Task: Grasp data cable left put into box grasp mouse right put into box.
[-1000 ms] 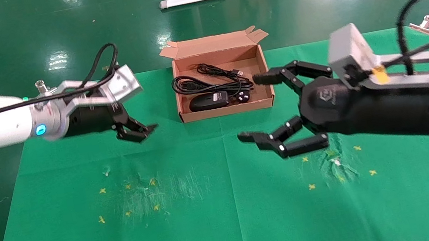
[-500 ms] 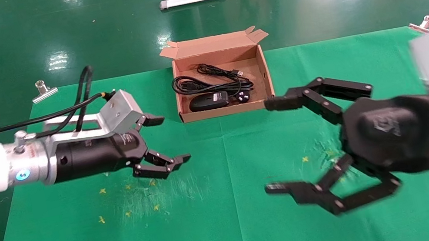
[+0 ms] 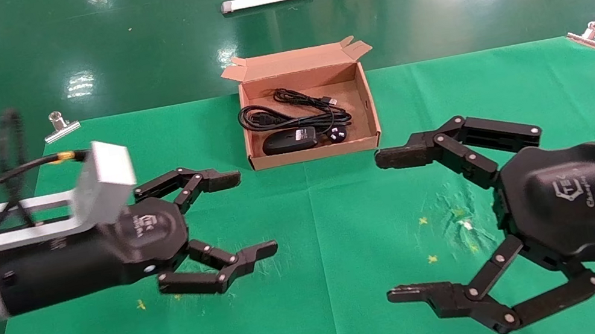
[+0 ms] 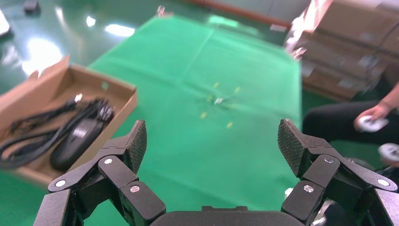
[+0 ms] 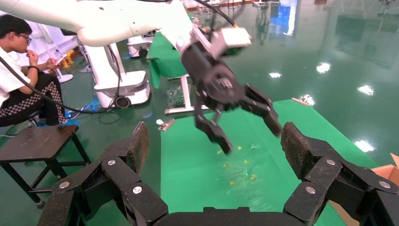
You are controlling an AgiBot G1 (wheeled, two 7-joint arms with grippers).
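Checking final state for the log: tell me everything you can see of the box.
The box is a shallow rectangular carton of plain brown cardboard, open-topped, with small flaps spread at its far corners. It sits flat at the far middle edge of the green cloth, and neither gripper touches it. Inside lie the looped data cable and, toward the near wall, the mouse. The left wrist view shows the same contents.

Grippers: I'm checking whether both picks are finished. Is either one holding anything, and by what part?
Nothing is held. Left gripper and right gripper are open and empty; cable and mouse lie in the box.
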